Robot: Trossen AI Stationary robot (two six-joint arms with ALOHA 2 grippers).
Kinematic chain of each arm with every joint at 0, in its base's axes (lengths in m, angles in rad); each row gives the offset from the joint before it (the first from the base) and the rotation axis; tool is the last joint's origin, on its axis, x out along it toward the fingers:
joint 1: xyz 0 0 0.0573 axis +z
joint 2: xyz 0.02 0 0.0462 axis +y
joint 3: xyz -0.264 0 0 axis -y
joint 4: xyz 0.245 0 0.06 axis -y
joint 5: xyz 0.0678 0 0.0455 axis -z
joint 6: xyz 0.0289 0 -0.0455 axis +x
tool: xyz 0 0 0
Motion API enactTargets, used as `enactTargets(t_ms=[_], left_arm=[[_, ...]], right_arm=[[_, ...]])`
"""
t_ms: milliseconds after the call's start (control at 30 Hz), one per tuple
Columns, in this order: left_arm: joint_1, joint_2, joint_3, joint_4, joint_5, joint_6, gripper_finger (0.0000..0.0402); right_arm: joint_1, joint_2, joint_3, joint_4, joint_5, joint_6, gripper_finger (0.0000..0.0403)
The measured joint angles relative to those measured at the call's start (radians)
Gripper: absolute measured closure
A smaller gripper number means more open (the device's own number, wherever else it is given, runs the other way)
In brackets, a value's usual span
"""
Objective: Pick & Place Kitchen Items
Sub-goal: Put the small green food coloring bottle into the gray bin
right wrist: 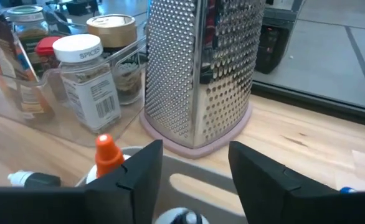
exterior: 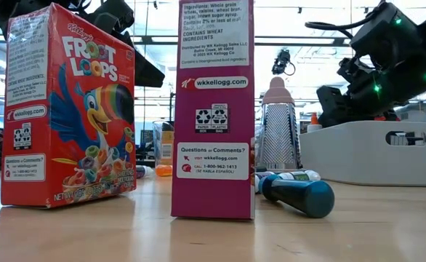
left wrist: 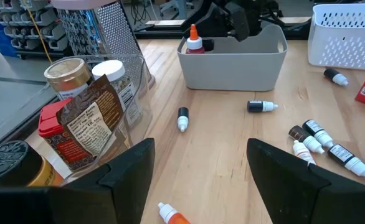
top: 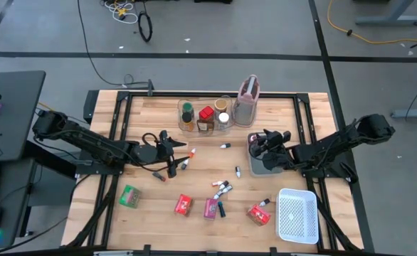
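Now right end effector (top: 260, 144) open over grey tray (top: 260, 168), empty

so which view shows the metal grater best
The right wrist view: the grater fills the upper middle of the frame, its perforated faces and pink base clear. The left wrist view crops its top, the low view shows it small in the background, and the high view shows only its pinkish top.

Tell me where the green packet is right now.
In the high view the green packet lies near the table's front left, below the left hand, with a red packet to its right.
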Motion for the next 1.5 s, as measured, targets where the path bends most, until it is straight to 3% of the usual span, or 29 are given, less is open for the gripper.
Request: enactTargets(t_ms=[133,333,633,833,1100,1300,1400,1500], left_arm=[[0.000,0.000,0.000,0.000,0.000,0.000,0.0136],[0.000,0.000,0.000,0.000,0.000,0.000,0.0136],[0.000,0.000,0.000,0.000,0.000,0.000,0.0136],[0.000,0.000,0.000,0.000,0.000,0.000,0.0136],[0.000,0.000,0.000,-0.001,-0.005,-0.003,0.0136],[0.000,0.000,0.000,-0.021,-0.018,-0.084,0.0136],[0.000,0.000,0.000,-0.026,-0.018,-0.078,0.0136],[0.000,0.000,0.000,-0.024,-0.018,-0.077,0.0136]], right_arm=[[-0.007,0.000,0.000,0.033,0.001,-0.052,0.0200],[-0.006,0.000,0.031,0.180,-0.056,-0.302,0.0199],[-0.006,0.000,0.205,0.301,-0.133,-0.626,0.0199],[-0.006,0.000,0.297,0.317,-0.428,-0.724,0.0199],[-0.016,0.082,0.366,0.311,-0.649,-0.726,0.0199],[-0.038,0.275,0.510,0.230,-0.767,-0.783,0.0199],[-0.070,0.363,0.601,0.113,-0.787,-0.825,0.0199],[-0.125,0.431,0.696,-0.075,-0.837,-0.766,0.0199]])
